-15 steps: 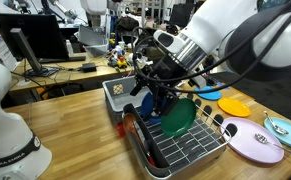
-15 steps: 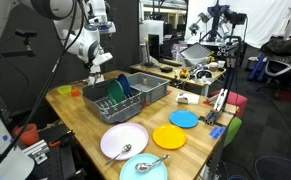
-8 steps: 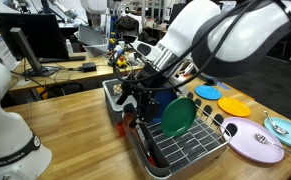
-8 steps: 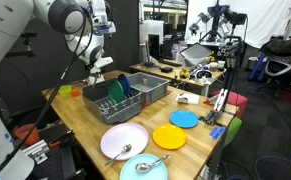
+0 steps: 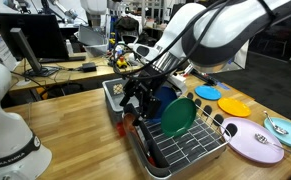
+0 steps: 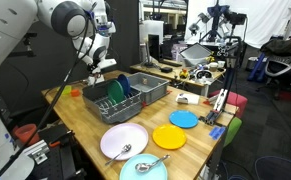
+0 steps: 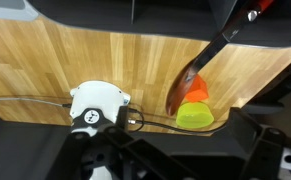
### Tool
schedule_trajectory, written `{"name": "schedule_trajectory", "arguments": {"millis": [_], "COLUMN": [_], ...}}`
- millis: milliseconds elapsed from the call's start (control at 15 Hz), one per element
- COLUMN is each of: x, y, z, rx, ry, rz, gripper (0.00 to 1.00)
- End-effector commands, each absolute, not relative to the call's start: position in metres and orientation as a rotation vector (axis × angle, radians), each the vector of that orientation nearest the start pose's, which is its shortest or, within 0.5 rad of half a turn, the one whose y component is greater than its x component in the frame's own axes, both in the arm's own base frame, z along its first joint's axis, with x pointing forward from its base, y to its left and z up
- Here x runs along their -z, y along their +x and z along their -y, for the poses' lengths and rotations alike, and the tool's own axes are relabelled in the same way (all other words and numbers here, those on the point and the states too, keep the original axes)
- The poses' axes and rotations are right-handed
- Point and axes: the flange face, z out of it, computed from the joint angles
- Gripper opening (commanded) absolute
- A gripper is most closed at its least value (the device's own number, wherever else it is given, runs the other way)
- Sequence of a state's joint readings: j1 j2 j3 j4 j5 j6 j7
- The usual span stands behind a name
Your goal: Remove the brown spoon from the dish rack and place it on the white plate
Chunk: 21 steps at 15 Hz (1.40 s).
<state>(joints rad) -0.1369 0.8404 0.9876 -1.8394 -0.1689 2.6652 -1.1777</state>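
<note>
The brown spoon [image 7: 211,54] shows in the wrist view, slanting from the upper right down to its blurred bowl in front of an orange cup [image 7: 196,94]. My gripper [image 7: 185,128] seems open, jaws wide apart below the bowl, nothing between them. In both exterior views the gripper [image 5: 135,102] [image 6: 97,69] hangs over the end of the dish rack [image 5: 191,149] [image 6: 97,103]; the spoon is discernible below it in one of them. The white plate [image 5: 253,143] [image 6: 120,139] lies on the table beside the rack.
A green plate [image 5: 177,118] stands in the rack. A grey basket [image 5: 114,91] adjoins it. Yellow [image 5: 233,105], blue [image 5: 207,92] and light-blue plates lie nearby. A green cup [image 7: 195,117] sits beside the orange one. A metal spoon [image 6: 125,151] lies on the white plate.
The arm has turned slightly and the gripper has come a little lower, with barely any shift sideways. Nothing else has moved.
</note>
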Motion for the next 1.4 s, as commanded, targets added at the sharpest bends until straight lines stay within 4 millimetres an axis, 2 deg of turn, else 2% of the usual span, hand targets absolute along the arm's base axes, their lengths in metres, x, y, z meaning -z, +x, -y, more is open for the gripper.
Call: {"name": "schedule_trajectory", "arguments": {"millis": [0,733,800,933,1000,1333], "x": [-0.276,-0.264,-0.263,-0.263,-0.264,-0.265], "y": [0.501,0.498,0.498,0.499,0.499,0.502], "z": [-0.456,-0.467,-0.468,-0.47,-0.471,-0.47], "rx": [-0.76,-0.621,-0.617,-0.625,-0.633,-0.625], "ry": [2.128,2.152,2.153,2.168,2.175,2.203], "rz": [-2.851,-2.843,-2.843,-2.835,-2.824,-2.803], "gripper": [1.0,1.0,0.95,0.71,0.69,0.33]}}
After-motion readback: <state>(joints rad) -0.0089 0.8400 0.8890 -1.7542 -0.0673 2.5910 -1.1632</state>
